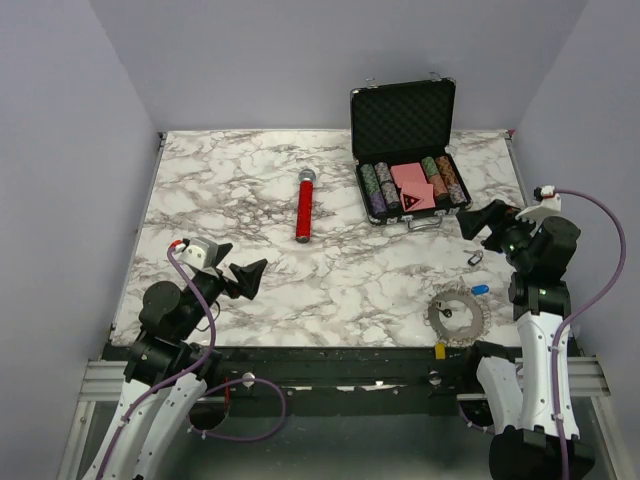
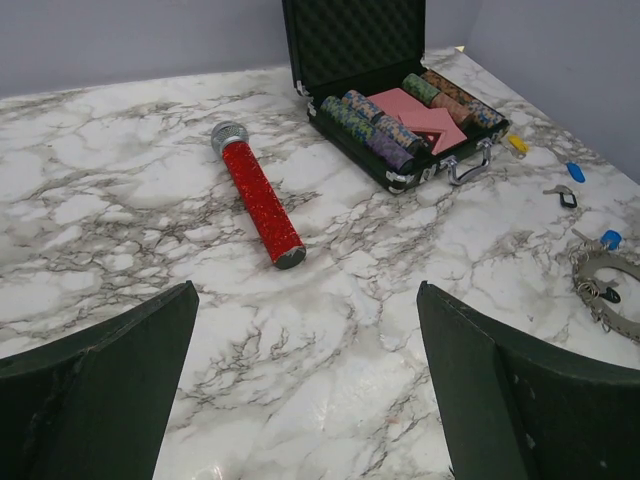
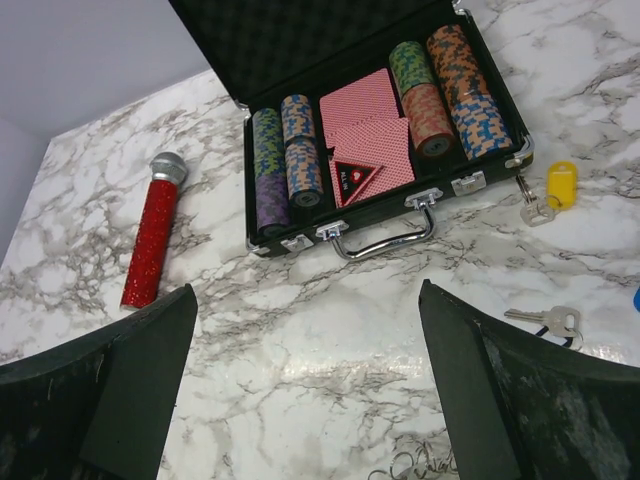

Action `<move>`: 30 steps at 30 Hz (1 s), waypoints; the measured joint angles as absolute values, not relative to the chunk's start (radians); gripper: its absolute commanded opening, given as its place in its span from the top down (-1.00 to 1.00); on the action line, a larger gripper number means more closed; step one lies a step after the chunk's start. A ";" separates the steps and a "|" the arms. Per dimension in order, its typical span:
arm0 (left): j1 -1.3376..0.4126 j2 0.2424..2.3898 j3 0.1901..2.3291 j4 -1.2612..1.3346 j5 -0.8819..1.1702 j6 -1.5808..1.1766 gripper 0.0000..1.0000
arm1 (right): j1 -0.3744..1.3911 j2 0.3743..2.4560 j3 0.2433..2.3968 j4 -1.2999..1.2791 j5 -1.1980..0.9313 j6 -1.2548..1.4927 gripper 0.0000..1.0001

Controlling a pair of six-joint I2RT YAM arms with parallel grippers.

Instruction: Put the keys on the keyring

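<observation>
Both tools hang spread wide and empty over the marble table (image 1: 230, 200). The keyring (image 1: 458, 315) lies behind the right gripper (image 1: 478, 220), near that arm's base, and far to the right of the left gripper (image 1: 242, 268). A blue-headed key (image 1: 480, 289) sits just beside the ring's far edge. A silver key (image 3: 548, 320) lies just off the right gripper's right finger (image 3: 530, 400) (a yellow-tagged key (image 3: 552, 187) lies ahead, by the chip case (image 3: 300, 40)). A dark speck (image 1: 446, 311) inside the ring may be another key; it is too small to tell.

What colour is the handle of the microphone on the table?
Glittery red. The silver-headed microphone's handle shows best in the left wrist view.
</observation>
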State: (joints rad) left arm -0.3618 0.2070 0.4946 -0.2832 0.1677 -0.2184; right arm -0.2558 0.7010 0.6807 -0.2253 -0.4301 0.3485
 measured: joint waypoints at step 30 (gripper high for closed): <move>-0.362 0.204 0.495 -0.283 0.176 -0.225 -0.97 | -0.264 0.768 0.688 -0.359 -0.828 -0.135 -1.00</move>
State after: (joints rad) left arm -0.3618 0.2035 0.4946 -0.2832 0.1761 -0.2253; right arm -0.2638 0.7685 0.6876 -0.3588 -0.8280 -0.1349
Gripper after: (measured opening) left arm 0.988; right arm 0.997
